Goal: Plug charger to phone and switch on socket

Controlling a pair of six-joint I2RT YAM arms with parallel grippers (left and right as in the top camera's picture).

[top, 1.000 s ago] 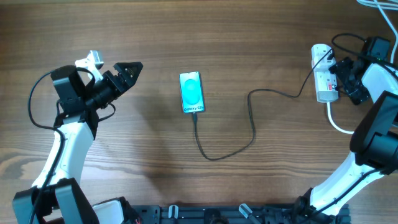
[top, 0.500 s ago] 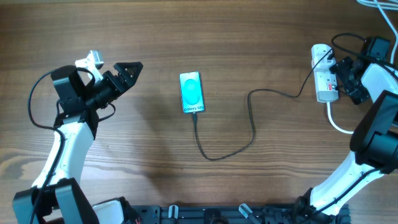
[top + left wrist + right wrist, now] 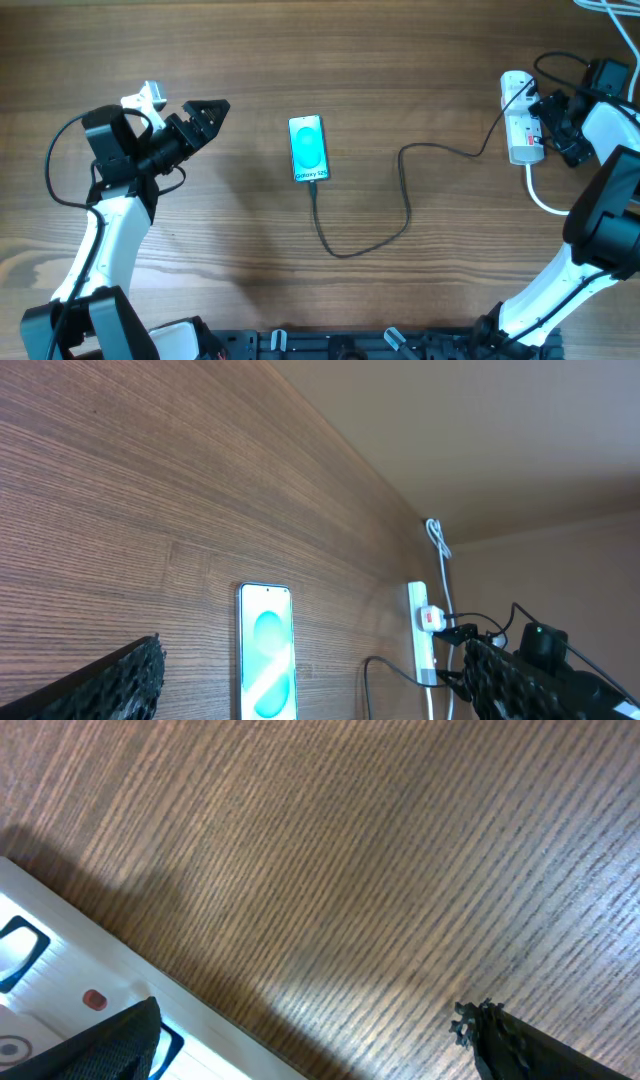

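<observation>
The phone (image 3: 308, 148) lies flat mid-table with its cyan screen lit, and shows again in the left wrist view (image 3: 265, 660). The charger's thin black cable (image 3: 404, 190) leaves the phone's near end, loops across the wood and runs to the white socket (image 3: 519, 122) at the far right. My right gripper (image 3: 546, 120) is open, its fingers right beside the socket; the right wrist view shows the socket's white edge (image 3: 60, 975) with a small red mark (image 3: 93, 999). My left gripper (image 3: 207, 113) stands open left of the phone, holding nothing.
A thick white lead (image 3: 540, 195) curves from the socket toward the right arm's base. More white cable (image 3: 612, 18) hangs at the top right corner. The table's far edge meets a beige wall (image 3: 500, 450).
</observation>
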